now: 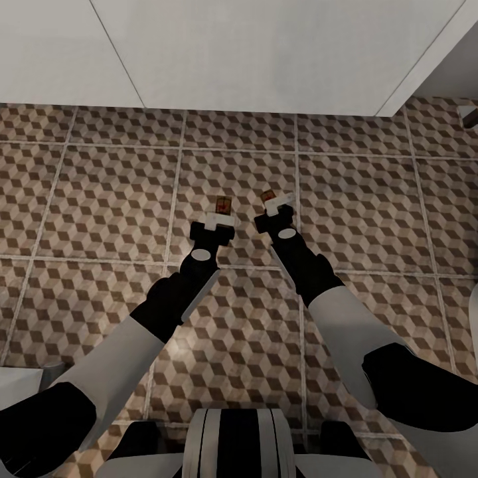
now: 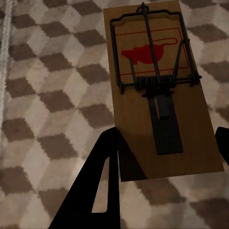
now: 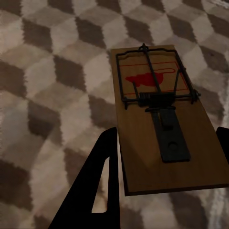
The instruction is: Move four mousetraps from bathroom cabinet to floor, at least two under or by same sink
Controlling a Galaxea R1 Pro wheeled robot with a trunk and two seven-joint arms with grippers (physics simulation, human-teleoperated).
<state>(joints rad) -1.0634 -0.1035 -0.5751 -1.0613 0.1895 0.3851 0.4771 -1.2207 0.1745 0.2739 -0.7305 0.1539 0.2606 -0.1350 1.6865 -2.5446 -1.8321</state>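
Two mousetraps show, each a small brown wooden plate with a wire spring and a red mouse print. My left gripper is shut on one mousetrap, which lies between the black fingers in the left wrist view, mousetrap, gripper. Beside it my right gripper is shut on the other mousetrap, also seen close up as mousetrap in gripper. Both hang low over the cube-patterned bathroom floor. The sink is out of view.
A white flat-fronted unit spans the far side, its base meeting the tiles just ahead of the grippers. A white curved object sits at the right edge and a white corner at the lower left. Open tiles lie around both arms.
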